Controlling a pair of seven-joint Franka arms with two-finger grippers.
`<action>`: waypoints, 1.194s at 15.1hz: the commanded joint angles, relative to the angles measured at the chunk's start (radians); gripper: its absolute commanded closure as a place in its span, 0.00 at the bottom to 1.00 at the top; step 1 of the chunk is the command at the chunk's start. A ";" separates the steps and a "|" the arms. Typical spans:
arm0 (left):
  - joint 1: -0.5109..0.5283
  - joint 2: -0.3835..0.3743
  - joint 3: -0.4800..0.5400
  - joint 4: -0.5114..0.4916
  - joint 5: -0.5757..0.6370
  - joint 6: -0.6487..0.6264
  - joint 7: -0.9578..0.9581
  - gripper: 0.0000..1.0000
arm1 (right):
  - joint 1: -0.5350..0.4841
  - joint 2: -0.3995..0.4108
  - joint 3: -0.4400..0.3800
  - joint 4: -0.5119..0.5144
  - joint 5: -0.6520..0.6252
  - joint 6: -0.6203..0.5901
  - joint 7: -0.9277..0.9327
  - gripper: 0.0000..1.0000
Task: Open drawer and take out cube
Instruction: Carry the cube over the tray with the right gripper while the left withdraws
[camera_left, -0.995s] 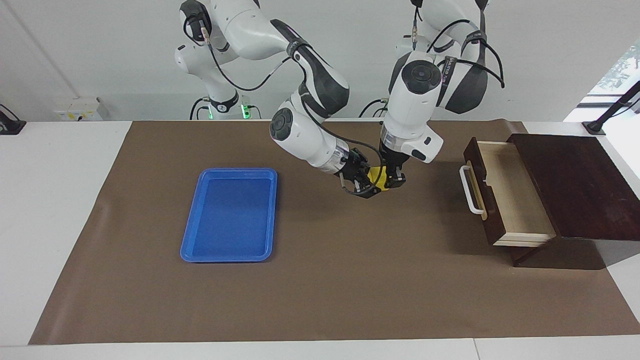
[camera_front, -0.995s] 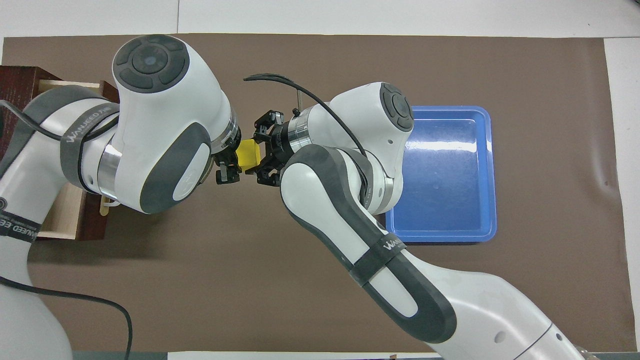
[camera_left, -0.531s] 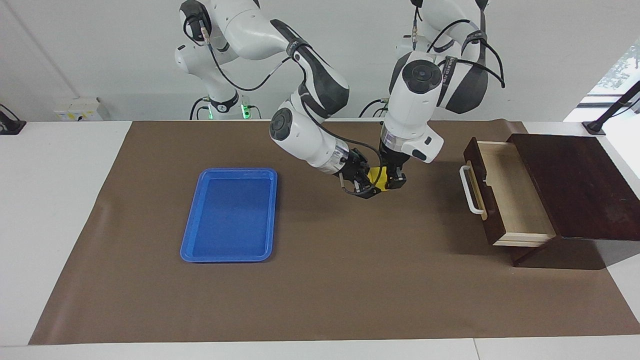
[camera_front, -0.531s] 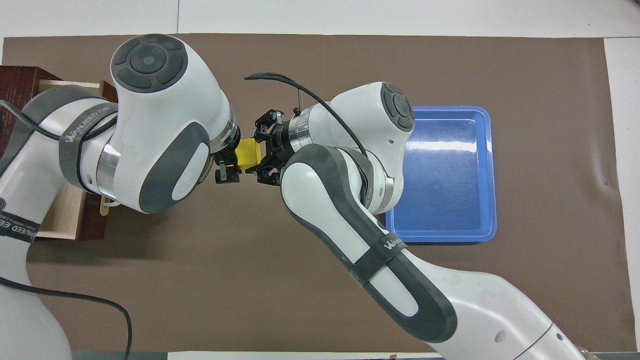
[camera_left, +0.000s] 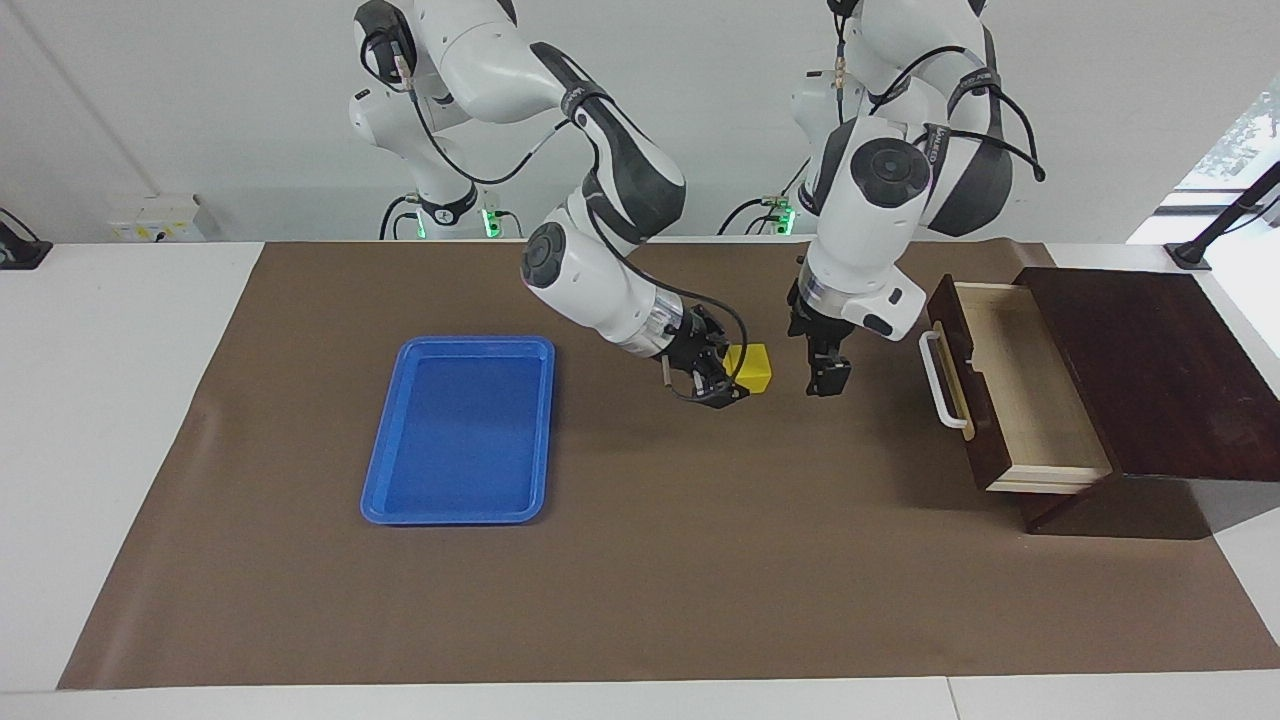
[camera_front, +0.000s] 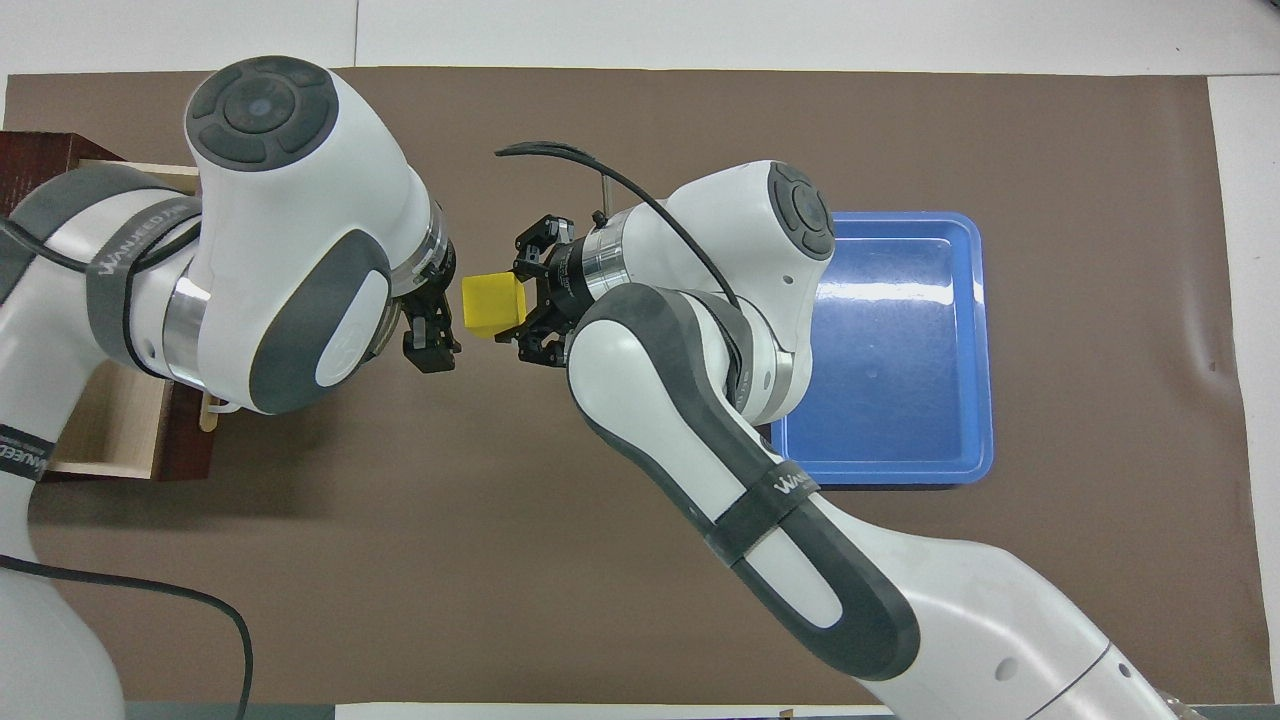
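Yellow cube (camera_left: 752, 365) is pinched in the right gripper (camera_left: 728, 382), up over the worktop's (camera_left: 640, 600) middle; the drawer (camera_left: 1010, 385) stands open at the left arm's end. Left gripper (camera_left: 826, 378) hangs spread alongside. Best carry level toward the blue tray (camera_left: 385, 480), grip firm.

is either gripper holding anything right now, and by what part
The right gripper holds the yellow cube by its side nearest that arm, up over the brown mat. The left gripper holds nothing.

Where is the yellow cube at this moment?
The cube is up in the air over the brown mat, gripped by the right gripper, between the blue tray and the open drawer.
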 joint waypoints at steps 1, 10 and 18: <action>0.085 -0.068 -0.004 -0.115 -0.007 0.061 0.129 0.00 | -0.100 -0.029 -0.002 0.000 0.010 -0.107 -0.008 1.00; 0.319 -0.114 -0.004 -0.253 0.020 0.205 0.525 0.00 | -0.374 -0.296 -0.003 -0.410 0.007 -0.176 -0.341 1.00; 0.473 -0.108 -0.004 -0.247 0.034 0.257 0.721 0.00 | -0.538 -0.370 -0.008 -0.719 0.007 -0.150 -0.793 1.00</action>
